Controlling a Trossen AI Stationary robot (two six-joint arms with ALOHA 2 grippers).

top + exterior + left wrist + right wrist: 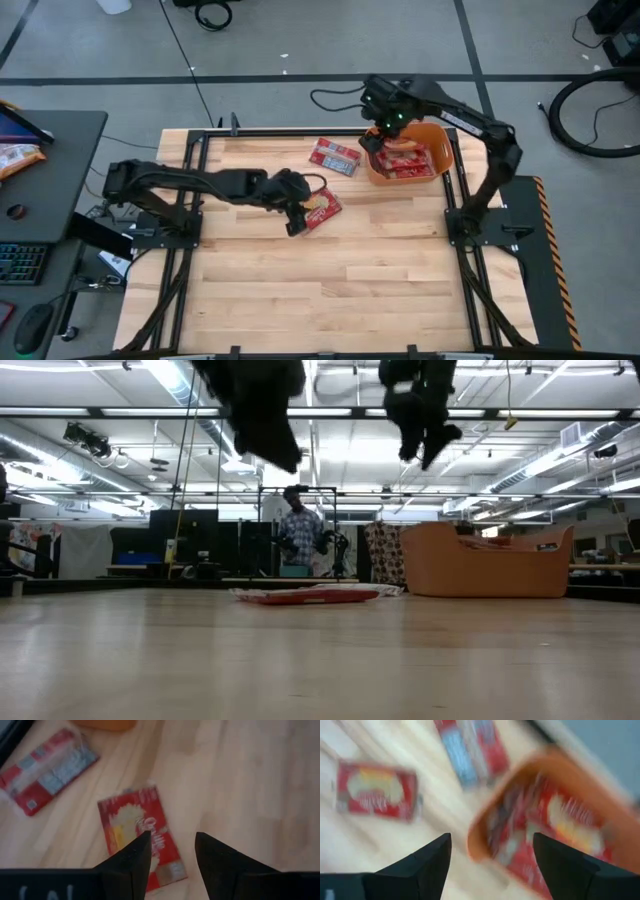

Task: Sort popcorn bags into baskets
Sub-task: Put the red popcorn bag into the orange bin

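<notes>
On the left, we see the left gripper [296, 222] well above the table [300, 290], its jaws apart and holding nothing, poised above a red popcorn bag [322, 208] that lies flat with its cream picture facing up. Further right, a second bag [335, 156] lies with its bluish-grey face up, near the orange basket [445, 150]. We find the right gripper [375, 137] above the basket's left rim, jaws wide apart and empty. Inside the basket, several red bags [408, 158] are piled. Beyond the table, a person [299, 535] stands in the room.
</notes>
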